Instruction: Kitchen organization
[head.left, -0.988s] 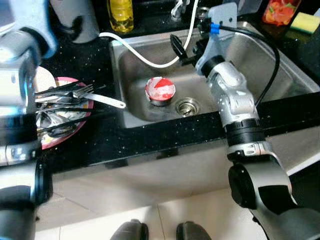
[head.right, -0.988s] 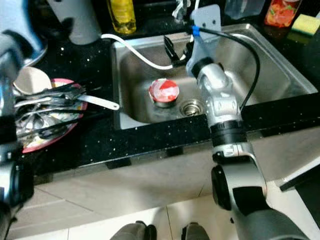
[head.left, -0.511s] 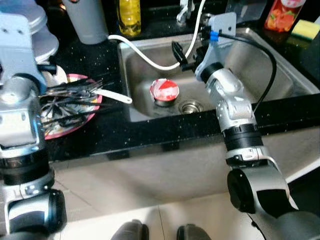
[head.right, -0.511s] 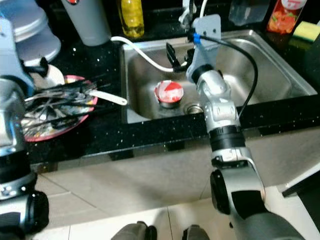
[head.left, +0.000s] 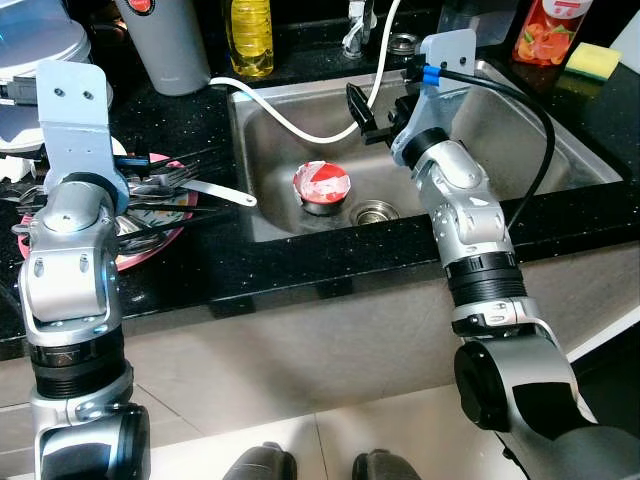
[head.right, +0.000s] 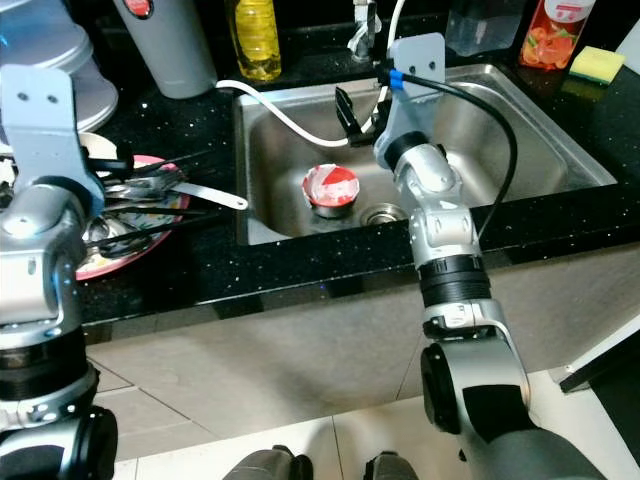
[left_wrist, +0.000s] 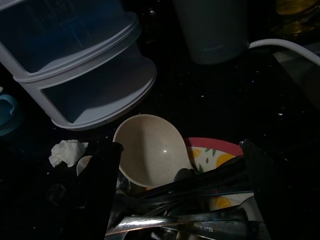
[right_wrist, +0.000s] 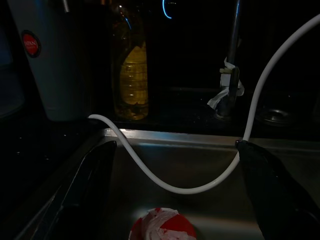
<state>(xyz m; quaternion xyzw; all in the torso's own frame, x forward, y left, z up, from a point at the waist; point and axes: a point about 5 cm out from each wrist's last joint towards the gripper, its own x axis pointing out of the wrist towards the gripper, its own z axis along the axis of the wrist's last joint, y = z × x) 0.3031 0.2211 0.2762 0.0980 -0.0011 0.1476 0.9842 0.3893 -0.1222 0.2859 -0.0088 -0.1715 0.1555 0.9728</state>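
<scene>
Over the sink's back part I have the right end effector (head.left: 372, 108), fingers spread and empty, hanging above the basin. Red-and-white bowl (head.left: 320, 184) sits on the sink (head.left: 560, 150) floor just beside the drain (head.left: 374, 211), below and a little toward the front edge from that end effector, apart from it. Bowl is round, so no long axis; mouth faces up, I judge a rim pinch from above. White hose (head.left: 280, 108) sags across the basin between the end effector and the bowl, so I'd watch for a snag on the way down

Left end effector (left_wrist: 180, 200) hovers over the pink plate (head.left: 160, 215) near the surface's left edge, fingers apart, nothing gripped, straddling the cutlery pile (head.left: 170, 190). Cutlery long axes run roughly left-right, parallel to the surface's front edge; the pale spoon (head.left: 222, 193) handle points toward the sink. Beige bowl (left_wrist: 152, 150) sits at the plate's far side

Right arm is nearer the sink bowl, left arm nearer the cutlery
</scene>
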